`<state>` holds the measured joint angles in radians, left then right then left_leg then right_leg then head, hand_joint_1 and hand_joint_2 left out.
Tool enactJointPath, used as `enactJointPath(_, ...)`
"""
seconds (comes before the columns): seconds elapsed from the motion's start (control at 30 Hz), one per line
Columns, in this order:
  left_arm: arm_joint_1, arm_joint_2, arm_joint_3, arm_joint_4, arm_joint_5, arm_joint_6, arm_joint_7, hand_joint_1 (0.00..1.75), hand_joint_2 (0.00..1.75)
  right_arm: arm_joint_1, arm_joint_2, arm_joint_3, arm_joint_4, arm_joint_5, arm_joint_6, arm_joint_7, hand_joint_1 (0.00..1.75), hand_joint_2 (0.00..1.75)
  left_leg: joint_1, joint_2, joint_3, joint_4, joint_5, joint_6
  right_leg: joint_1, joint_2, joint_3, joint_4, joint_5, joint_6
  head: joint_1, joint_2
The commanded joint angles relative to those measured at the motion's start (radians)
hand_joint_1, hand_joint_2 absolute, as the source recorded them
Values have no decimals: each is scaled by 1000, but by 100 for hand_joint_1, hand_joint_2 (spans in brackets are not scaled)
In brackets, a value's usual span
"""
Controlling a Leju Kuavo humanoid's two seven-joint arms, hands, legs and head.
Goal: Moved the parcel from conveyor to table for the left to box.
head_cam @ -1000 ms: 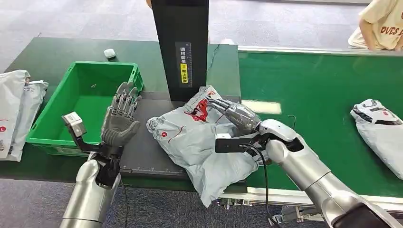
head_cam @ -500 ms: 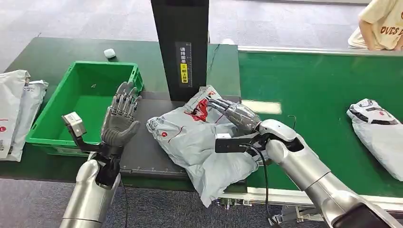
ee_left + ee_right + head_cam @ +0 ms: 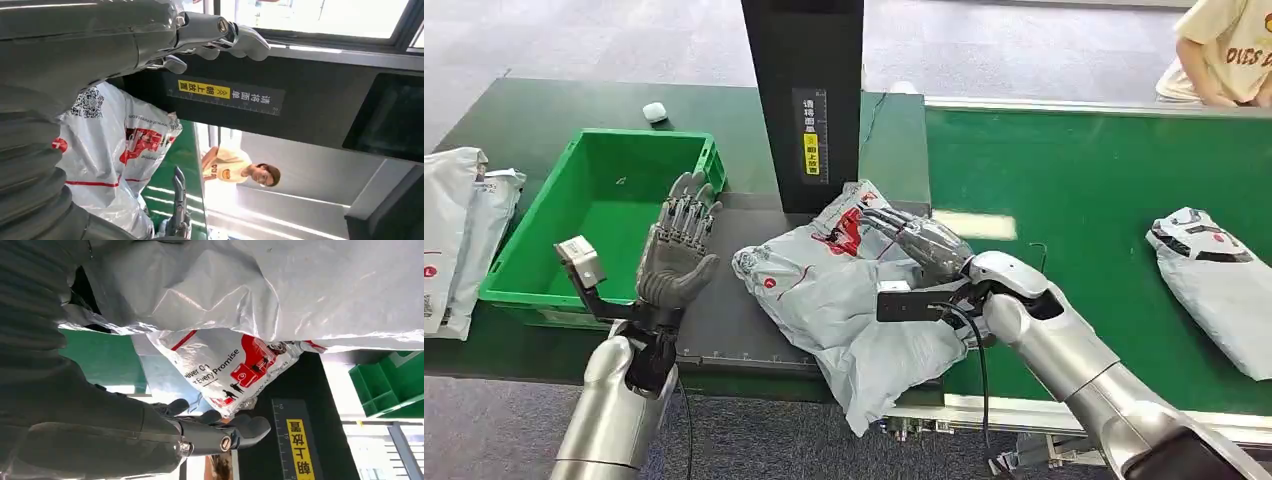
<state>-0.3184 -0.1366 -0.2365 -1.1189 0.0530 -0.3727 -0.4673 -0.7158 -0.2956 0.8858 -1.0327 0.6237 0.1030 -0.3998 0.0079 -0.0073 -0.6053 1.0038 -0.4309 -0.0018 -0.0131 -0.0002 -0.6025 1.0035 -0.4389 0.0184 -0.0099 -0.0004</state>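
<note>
A crumpled grey plastic mailer parcel with red print (image 3: pixel 849 295) is lying across the dark grey scale plate (image 3: pixel 724 320) at the foot of the black upright scanner post (image 3: pixel 809 95), with its near end drooping over the table's front edge. The right hand (image 3: pixel 919 245) is resting on the far right part of this parcel, fingers stretched flat over the bag toward the post. In the right wrist view the parcel (image 3: pixel 240 315) is bulging beside the right hand (image 3: pixel 215 432), whose fingers are lying straight and parted; whether they are actually pinching the plastic, I cannot tell.

The left hand (image 3: pixel 679 255) is hovering upright, palm facing the parcel, fingers spread apart and holding nothing. It is standing just left of the parcel, apart from it, in front of the near right corner of the green plastic crate (image 3: pixel 554 240). In the left wrist view the left hand (image 3: pixel 220 40) is showing its spread fingers against the black post, with the parcel (image 3: pixel 112 160) lying near it.

A second grey mailer bag (image 3: pixel 1214 285) is lying on the green conveyor belt (image 3: pixel 1084 200), well apart to the right. More white mailer bags (image 3: pixel 459 230) are lying on the table left of the crate. A person in a pale yellow shirt (image 3: pixel 1224 50) is sitting beyond the belt.
</note>
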Motion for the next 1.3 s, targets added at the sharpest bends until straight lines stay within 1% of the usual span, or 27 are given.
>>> enactJointPath(0.03, -22, 15, -19, 17, -1, 0, 1, 0, 175, -22, -11, 23, 3, 2, 1, -1, 0, 175, 0, 0, 2, -1, 0, 0, 0, 0, 2, 0, -1, -1, 0, 0)
enactJointPath(0.1, -22, 15, -19, 17, -1, 0, 1, 0, 175, -22, -11, 23, 3, 2, 1, -1, 0, 175, 0, 1, 4, -1, -1, 0, 0, 0, 4, -1, -1, -1, 0, 0)
enactJointPath(0.13, -22, 15, -19, 17, -1, 0, 1, 0, 175, -22, -11, 23, 3, 2, 1, -1, 0, 175, 0, 0, 2, -1, 0, 0, 0, 0, 2, -1, 0, -1, 0, 0)
enactJointPath(0.2, -22, 15, -19, 17, -1, 0, 1, 0, 175, -22, -11, 23, 3, 2, 1, -1, 0, 175, 0, 0, 3, -1, -1, 0, 0, 0, 3, -1, -1, -1, 0, 0)
enactJointPath(0.27, -22, 15, -19, 17, -1, 0, 1, 0, 175, -22, -11, 23, 3, 2, 1, -1, 0, 175, 0, 0, 1, 0, 0, 0, 0, 0, 1, 0, 0, -1, 0, 0)
enactJointPath(0.3, -22, 15, -19, 17, -1, 0, 1, 0, 175, -22, -11, 23, 3, 2, 1, -1, 0, 175, 0, 1, 3, -1, -1, 0, 0, 0, 3, -1, -1, -1, 0, 0)
enactJointPath(0.57, -22, 15, -19, 17, -1, 0, 1, 0, 175, -22, -11, 23, 3, 2, 1, -1, 0, 175, 0, 0, 1, -1, 0, 0, 0, 0, 1, 0, 0, -1, 0, 0)
enactJointPath(0.6, -22, 15, -19, 17, -1, 0, 1, 0, 175, -22, -11, 23, 3, 2, 1, -1, 0, 175, 0, 1, 3, -1, -1, 0, 0, 0, 3, -1, -1, -1, 0, 0)
enactJointPath(0.67, -22, 15, -19, 17, -1, 0, 1, 0, 175, -22, -11, 23, 3, 2, 1, -1, 0, 175, 0, 0, 1, 0, 0, 0, 0, 0, 1, 0, 0, 0, 0, 0)
enactJointPath(0.7, -22, 15, -19, 17, -1, 0, 1, 0, 175, -22, -11, 23, 3, 2, 1, -1, 0, 175, 0, 1, 4, -1, -1, 0, 0, 0, 3, -1, -1, -1, 0, 0)
enactJointPath(0.73, -22, 15, -19, 17, -1, 0, 1, 0, 175, -22, -11, 23, 3, 2, 1, -1, 0, 175, 0, 0, 2, -1, -1, 0, 0, 0, 2, -1, -1, -1, 0, 0)
enactJointPath(0.77, -22, 15, -19, 17, -1, 0, 1, 0, 175, -22, -11, 23, 3, 2, 1, -1, 0, 175, 0, 1, 4, -1, -1, 0, 0, 0, 4, -1, -1, -1, 0, 0)
enactJointPath(0.87, -22, 15, -19, 17, -1, 0, 1, 0, 175, -22, -11, 23, 3, 2, 1, -1, 0, 175, 0, 0, 1, -1, 0, 0, 0, 0, 1, -1, 0, -1, 0, 0)
enactJointPath(0.9, -22, 15, -19, 17, -1, 0, 1, 0, 175, -22, -11, 23, 3, 2, 1, -1, 0, 175, 0, 1, 3, -1, -1, 0, 0, 0, 3, -1, -1, -1, 0, 0)
enactJointPath(0.97, -22, 15, -19, 17, -1, 0, 1, 0, 175, -22, -11, 23, 3, 2, 1, -1, 0, 175, 0, 0, 2, -1, 0, 0, 0, 0, 1, -1, 0, -1, 0, 0)
enactJointPath(1.3, -22, 15, -19, 17, -1, 0, 1, 0, 175, -22, -11, 23, 3, 2, 1, -1, 0, 175, 0, 1, 3, -1, -1, 0, 0, 0, 3, -1, -1, -1, 0, 0)
